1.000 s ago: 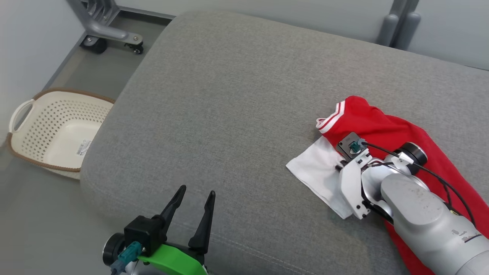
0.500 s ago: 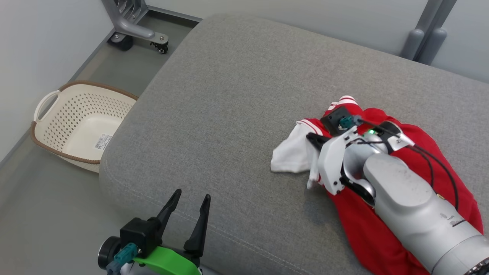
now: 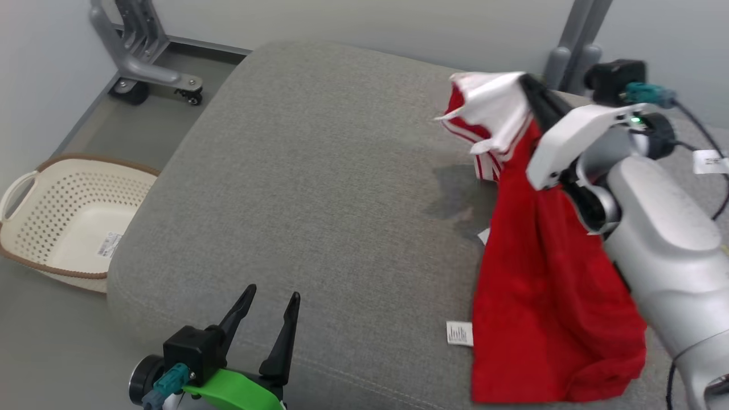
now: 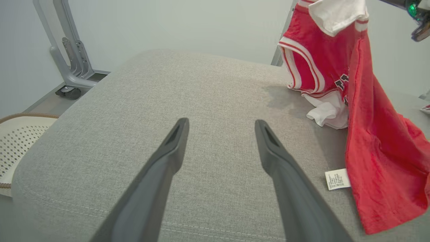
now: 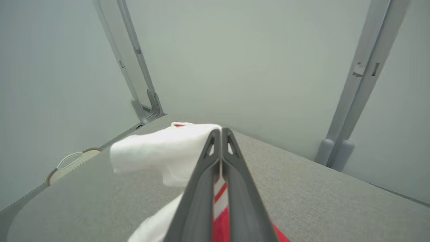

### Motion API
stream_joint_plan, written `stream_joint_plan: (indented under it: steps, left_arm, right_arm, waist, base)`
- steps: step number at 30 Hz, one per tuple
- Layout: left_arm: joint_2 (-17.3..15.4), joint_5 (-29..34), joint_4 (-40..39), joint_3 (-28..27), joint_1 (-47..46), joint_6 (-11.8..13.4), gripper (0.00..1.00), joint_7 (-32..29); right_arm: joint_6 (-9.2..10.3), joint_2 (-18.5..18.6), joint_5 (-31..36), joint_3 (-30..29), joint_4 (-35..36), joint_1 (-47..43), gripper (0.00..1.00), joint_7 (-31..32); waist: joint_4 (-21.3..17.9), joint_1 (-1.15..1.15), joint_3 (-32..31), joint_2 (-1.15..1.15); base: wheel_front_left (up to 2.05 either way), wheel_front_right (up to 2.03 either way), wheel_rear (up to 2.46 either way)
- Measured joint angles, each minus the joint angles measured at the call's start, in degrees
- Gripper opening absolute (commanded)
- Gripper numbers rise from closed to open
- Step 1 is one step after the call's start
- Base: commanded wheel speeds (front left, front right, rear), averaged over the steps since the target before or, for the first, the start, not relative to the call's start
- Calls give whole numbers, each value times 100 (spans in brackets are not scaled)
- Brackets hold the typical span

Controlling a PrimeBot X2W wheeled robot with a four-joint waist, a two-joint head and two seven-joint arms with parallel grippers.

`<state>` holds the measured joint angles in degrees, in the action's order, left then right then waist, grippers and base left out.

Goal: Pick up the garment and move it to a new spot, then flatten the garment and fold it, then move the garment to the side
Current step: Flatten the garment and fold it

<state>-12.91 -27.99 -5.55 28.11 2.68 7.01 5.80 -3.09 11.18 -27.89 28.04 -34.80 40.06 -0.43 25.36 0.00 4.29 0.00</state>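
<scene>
Our right gripper [image 3: 527,85] is raised above the far right of the grey cushion [image 3: 319,188], its two dark fingers pressed together on the white-trimmed upper edge of the red garment [image 3: 547,273]. The garment hangs from that pinch in a long drape. White and striped trim bunches at the top beside the fingers, and the lower end reaches down to the cushion's near right, just left of our pale forearm. A small white label [image 3: 459,333] sticks out from the garment's left edge low down and lies on the cushion. A shadow falls on the cushion to the left of the hanging cloth. Our left gripper [image 3: 272,293] hovers over the cushion's near edge, well apart from the garment, its fingers spread wide with nothing between them. On the floor to the left of the cushion we see a cream perforated basket [image 3: 68,199] with a brown rim. Beyond it, a grey metal frame on castors [image 3: 142,68] stands by the wall.
</scene>
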Motion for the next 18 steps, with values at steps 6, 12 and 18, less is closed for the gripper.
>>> stream_joint_plan:
  steps: [6,12,18]
  left_arm:
    - [-37,0,-67,143,-3,-48,100,-148]
    - [-64,1,-91,232,-23,-107,100,-278]
    - [-80,15,-118,372,-141,-224,100,-412]
  right_arm:
    - [542,817,-135,-761,-7,-163,0,-231]
    - [880,1222,-491,-1363,-41,-1099,0,-409]
    - [926,1222,-855,-1751,-45,-2072,0,-534]
  waist:
    - [-442,0,13,0]
    - [-916,0,34,0]
    - [-1398,0,78,0]
  base:
    - [0,0,0]
    - [0,0,0]
    - [0,0,0]
